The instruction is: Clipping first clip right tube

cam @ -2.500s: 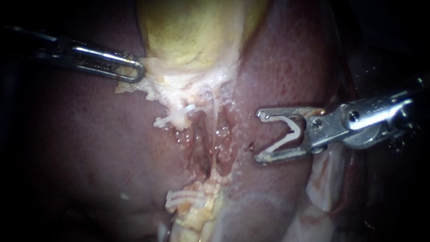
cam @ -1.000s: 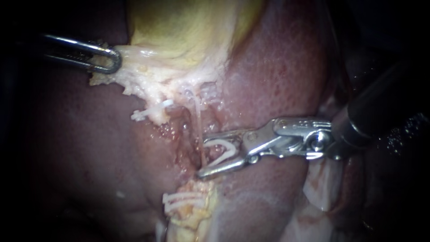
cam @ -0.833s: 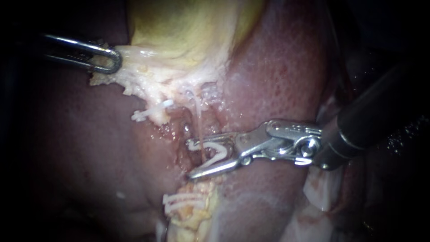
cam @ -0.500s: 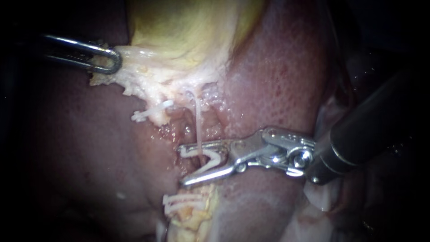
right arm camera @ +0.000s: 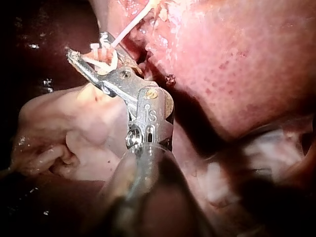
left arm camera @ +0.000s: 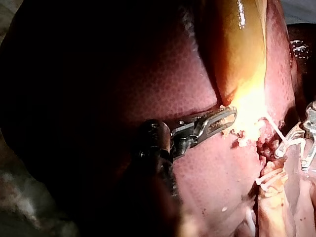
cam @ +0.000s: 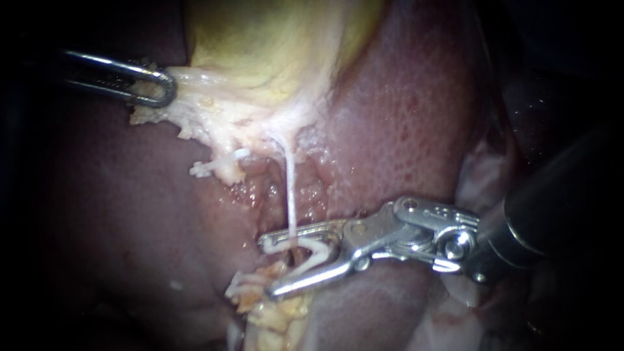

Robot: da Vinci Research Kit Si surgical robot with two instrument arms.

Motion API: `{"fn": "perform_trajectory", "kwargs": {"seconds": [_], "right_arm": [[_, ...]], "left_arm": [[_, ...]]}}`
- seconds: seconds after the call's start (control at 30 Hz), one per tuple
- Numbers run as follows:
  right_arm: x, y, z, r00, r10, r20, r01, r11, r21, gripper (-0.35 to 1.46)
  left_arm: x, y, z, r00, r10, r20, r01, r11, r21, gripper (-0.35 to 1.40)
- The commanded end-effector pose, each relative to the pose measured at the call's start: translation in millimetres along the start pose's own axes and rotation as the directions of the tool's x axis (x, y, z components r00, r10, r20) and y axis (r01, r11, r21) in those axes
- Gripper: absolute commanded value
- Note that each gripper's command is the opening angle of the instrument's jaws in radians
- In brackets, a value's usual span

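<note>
A thin white tube (cam: 290, 188) runs straight down from the pale tissue under the yellow gallbladder (cam: 273, 45). My right instrument (cam: 268, 268) comes in from the right, jaws open, with a white open clip (cam: 313, 250) seated between them. The tube passes between the jaws and into the clip's mouth. The right wrist view shows the same: the jaws (right arm camera: 86, 47), the clip (right arm camera: 104, 61) and the tube (right arm camera: 131, 24) crossing them. My left instrument (cam: 159, 91) is shut on the pale fringe of the gallbladder at upper left, as the left wrist view confirms (left arm camera: 219, 120).
Liver (cam: 403, 130) lies on both sides of the dissected groove. White clips sit on a stump (cam: 218, 164) left of the tube and on yellowish tissue (cam: 244, 286) under the right jaws. Pale loose tissue (cam: 474, 182) lies by the right shaft.
My right instrument came in from the right and slid its open jaws and clip around the tube, then shifted lower along it. The tube now looks straighter. Earlier, the left instrument drew the gallbladder fringe up-left.
</note>
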Motion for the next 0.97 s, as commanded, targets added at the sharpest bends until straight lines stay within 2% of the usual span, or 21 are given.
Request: {"fn": "perform_trajectory", "kwargs": {"seconds": [0.03, 0.23, 0.33, 0.47, 0.97], "right_arm": [[-0.2, 0.1, -0.2, 1.0, -0.001, -0.004, 0.001, 1.0, -0.007, 0.26], [-0.3, -0.1, -0.6, 1.0, 0.005, -0.006, -0.005, 1.0, -0.012, -0.11], [-0.4, -0.1, -0.7, 0.998, 0.058, -0.01, -0.058, 0.998, -0.012, -0.35], [-0.5, 0.0, -0.7, 0.994, 0.104, -0.016, -0.104, 0.994, -0.011, -0.35], [-0.7, 0.3, -0.7, 0.995, 0.104, -0.007, -0.104, 0.995, 0.004, -0.35]], "left_arm": [[0.0, 0.0, 0.0, 1.0, 0.0, 0.0, 0.0, 1.0, 0.0, -0.35], [0.0, 0.0, 0.0, 1.0, 0.0, 0.0, 0.0, 1.0, 0.0, -0.35], [0.0, 0.0, 0.0, 1.0, 0.0, 0.0, 0.0, 1.0, 0.0, -0.35], [0.0, 0.0, 0.0, 1.0, 0.0, 0.0, 0.0, 1.0, 0.0, -0.35], [0.1, 0.0, 0.2, 1.0, 0.0, 0.0, 0.0, 1.0, 0.0, -0.35]]}}
